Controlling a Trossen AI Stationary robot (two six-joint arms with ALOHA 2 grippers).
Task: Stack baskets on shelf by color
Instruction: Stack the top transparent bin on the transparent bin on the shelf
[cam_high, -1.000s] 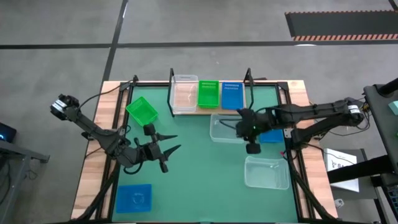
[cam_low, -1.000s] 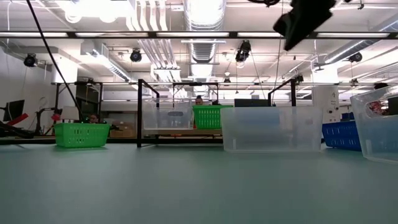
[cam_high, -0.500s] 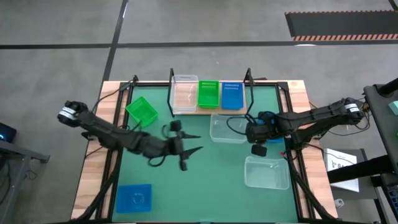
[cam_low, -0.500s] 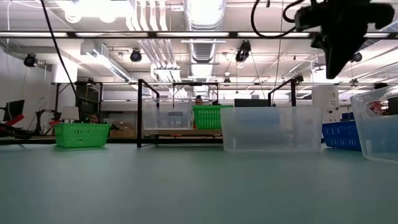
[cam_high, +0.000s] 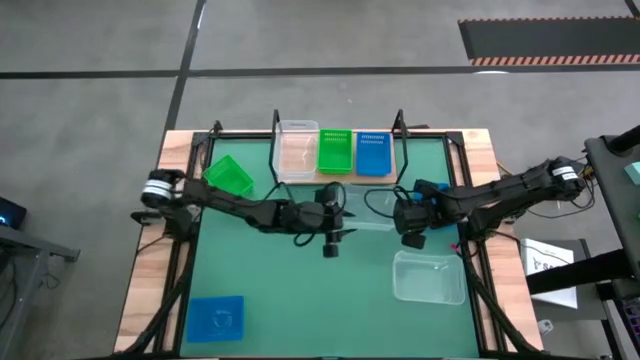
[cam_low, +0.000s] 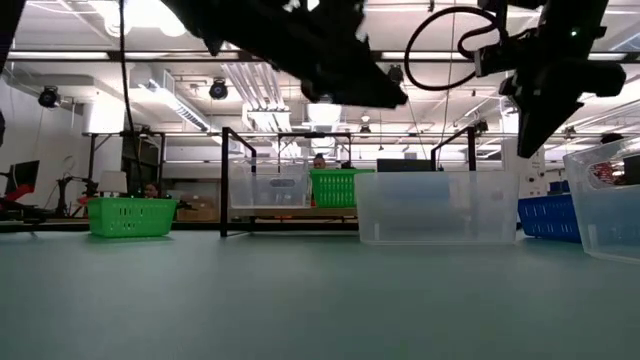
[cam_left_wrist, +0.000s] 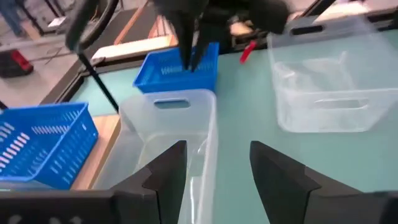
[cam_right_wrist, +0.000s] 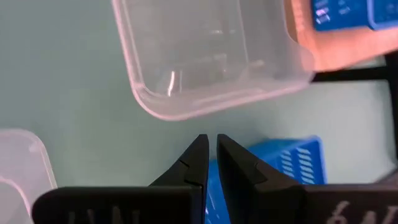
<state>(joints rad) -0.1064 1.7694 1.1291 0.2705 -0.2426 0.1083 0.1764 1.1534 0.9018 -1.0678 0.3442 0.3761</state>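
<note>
My left gripper (cam_high: 345, 213) is open and reaches across the mat to a clear basket (cam_high: 368, 206) in front of the shelf. In the left wrist view its fingers (cam_left_wrist: 214, 165) stand on either side of that clear basket's long wall (cam_left_wrist: 208, 146), above it. My right gripper (cam_high: 408, 232) is shut and hovers just right of this basket, over a blue basket (cam_right_wrist: 273, 163) on the mat. The wooden shelf (cam_high: 392, 160) holds a clear basket (cam_high: 296, 150), a green basket (cam_high: 334, 150) and a blue basket (cam_high: 371, 152) side by side.
A green basket (cam_high: 228, 176) sits on the mat's far left, a blue one (cam_high: 215, 318) at the near left and a clear one (cam_high: 428, 277) at the near right. Black uprights (cam_low: 226, 180) frame the shelf. The mat's middle near part lies open.
My left arm has swung from left of the mat's middle across toward the right, ending over the clear basket in front of the shelf, its fingers still open. My right gripper has drawn a little toward the right edge, off that basket. No basket has moved.
</note>
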